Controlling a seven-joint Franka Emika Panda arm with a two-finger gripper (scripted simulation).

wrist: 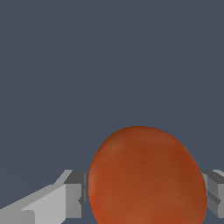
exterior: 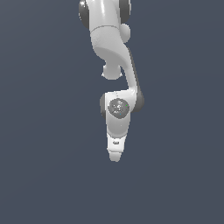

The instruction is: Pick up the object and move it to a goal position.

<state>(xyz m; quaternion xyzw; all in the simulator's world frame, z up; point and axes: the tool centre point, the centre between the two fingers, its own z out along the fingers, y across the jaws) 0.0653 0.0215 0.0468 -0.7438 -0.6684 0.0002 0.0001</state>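
Ball (wrist: pixel 146 177) between the jaws

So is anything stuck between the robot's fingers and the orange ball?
No, nothing visible. In the wrist view the reddish-orange ball sits right between the gripper fingers, one on each side. Contact can't be confirmed, and the exterior view doesn't show the ball.

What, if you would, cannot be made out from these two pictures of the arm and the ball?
- Exterior view: the ball is not visible at all; the end effector and arm hide it.
- Wrist view: the lower part of the ball is cut off by the picture's edge.
- Wrist view: the fingers sit beside the ball, but actual contact cannot be told.
- No goal marker shows in either view.
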